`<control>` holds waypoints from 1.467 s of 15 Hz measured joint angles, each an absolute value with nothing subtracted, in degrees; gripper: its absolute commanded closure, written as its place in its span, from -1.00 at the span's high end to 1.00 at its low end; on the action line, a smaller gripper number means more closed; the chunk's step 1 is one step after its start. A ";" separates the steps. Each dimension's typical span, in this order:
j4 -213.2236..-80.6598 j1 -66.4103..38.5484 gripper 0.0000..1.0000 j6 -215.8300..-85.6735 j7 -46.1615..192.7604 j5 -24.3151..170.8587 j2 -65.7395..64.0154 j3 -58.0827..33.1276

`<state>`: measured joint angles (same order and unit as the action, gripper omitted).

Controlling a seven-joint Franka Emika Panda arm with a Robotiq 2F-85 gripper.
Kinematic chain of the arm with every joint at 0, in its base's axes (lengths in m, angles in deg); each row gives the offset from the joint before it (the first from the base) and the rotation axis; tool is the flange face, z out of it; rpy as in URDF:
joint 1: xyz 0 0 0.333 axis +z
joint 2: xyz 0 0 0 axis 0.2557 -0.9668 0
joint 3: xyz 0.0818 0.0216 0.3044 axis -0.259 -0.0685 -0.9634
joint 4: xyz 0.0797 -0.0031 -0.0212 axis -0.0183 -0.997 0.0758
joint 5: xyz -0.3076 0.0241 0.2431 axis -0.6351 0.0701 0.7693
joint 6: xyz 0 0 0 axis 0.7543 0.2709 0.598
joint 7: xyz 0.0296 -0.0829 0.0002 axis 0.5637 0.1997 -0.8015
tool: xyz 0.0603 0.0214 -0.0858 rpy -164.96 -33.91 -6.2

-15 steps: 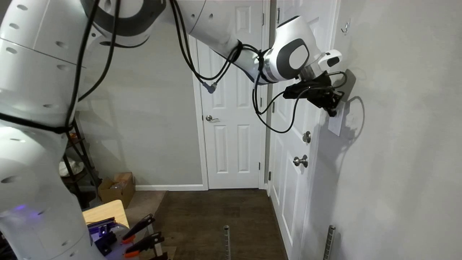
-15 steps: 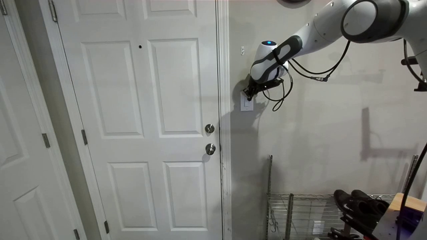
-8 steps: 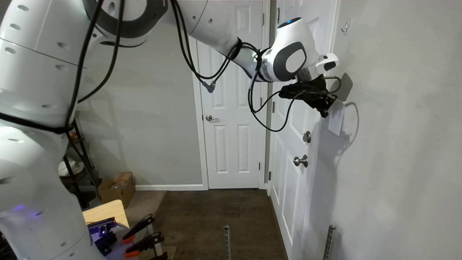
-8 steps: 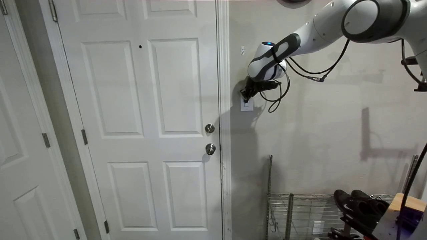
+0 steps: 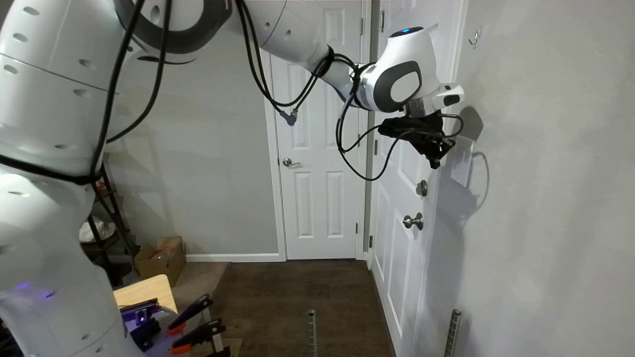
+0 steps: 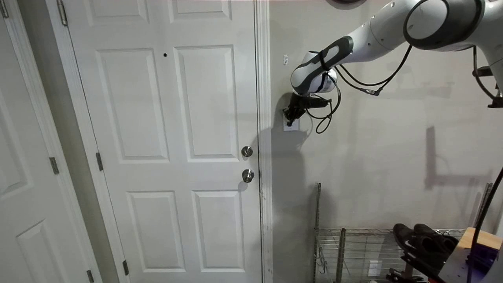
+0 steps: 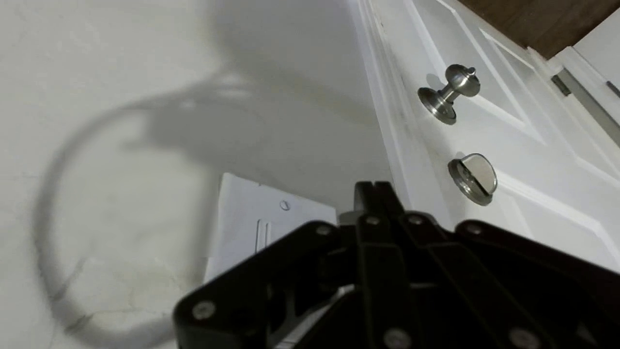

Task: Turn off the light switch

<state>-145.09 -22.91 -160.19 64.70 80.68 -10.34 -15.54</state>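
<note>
The light switch (image 7: 247, 213) is over there on the grey wall (image 6: 373, 153), by the white door (image 6: 180, 177); the end effector (image 7: 375, 186) hangs close beside it, fingertips (image 7: 364, 195) pressed together.

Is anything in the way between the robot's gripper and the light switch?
Nothing that I can see. In an exterior view, only a gap shows between the tips of the gripper and the light switch. The door knob and deadbolt sit off to one side, on the door.
</note>
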 measured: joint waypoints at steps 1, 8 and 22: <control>-145.09 -22.90 -0.90 -160.02 64.70 80.68 -10.38 -15.33; -145.09 -22.11 -0.90 -161.60 64.80 77.37 -11.40 -12.80; -140.72 -22.06 -0.90 -161.65 64.79 73.33 -13.92 -11.76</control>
<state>-140.72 -22.06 -161.65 64.79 73.33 -13.92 -11.76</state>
